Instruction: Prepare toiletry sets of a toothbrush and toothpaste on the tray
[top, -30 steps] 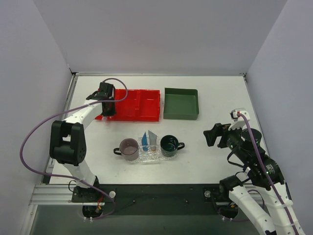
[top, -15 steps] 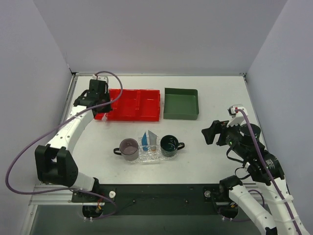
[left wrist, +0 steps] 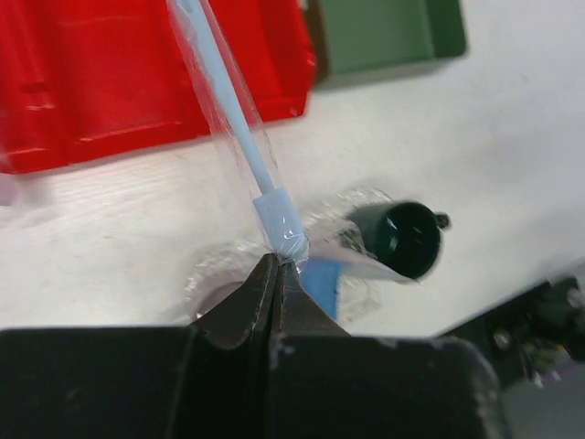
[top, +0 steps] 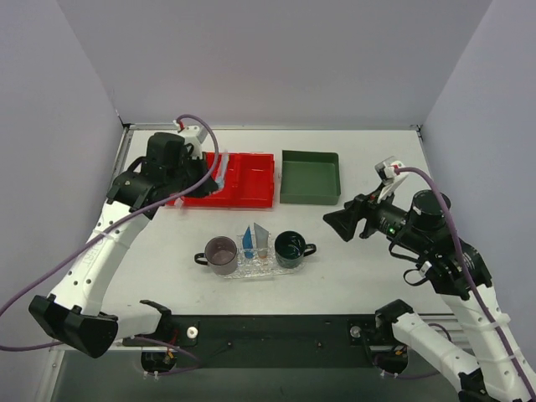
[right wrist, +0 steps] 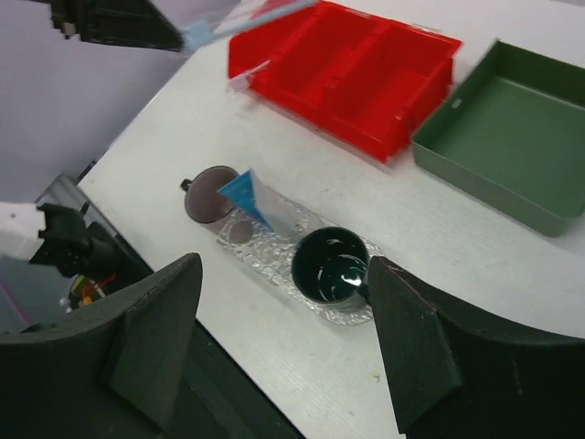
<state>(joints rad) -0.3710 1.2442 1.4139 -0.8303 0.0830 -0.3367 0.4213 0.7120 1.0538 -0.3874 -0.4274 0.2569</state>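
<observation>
My left gripper [top: 211, 179] hangs above the red bin, shut on the end of a light-blue toothbrush [left wrist: 230, 114] in a clear wrapper; the toothbrush [right wrist: 249, 18] sticks out past the jaws. The clear bumpy tray [top: 243, 272] lies at the table's middle front. On it stand a purple cup [top: 221, 254] and a dark green cup [top: 290, 248]. Between them lean a white toothpaste [top: 263, 239] tube, orange end down, and a blue piece [top: 249, 239]. My right gripper [top: 333, 224] hovers open, right of the tray, with nothing between its fingers [right wrist: 160, 343].
The red three-compartment bin [top: 243, 177] sits at the back left, with the dark green square bin [top: 310, 177] beside it on the right. White walls close the table on three sides. The black rail with the arm bases runs along the front edge.
My left arm has risen from the red bin's left end and swung right, carrying the toothbrush. My right arm has moved left toward the tray.
</observation>
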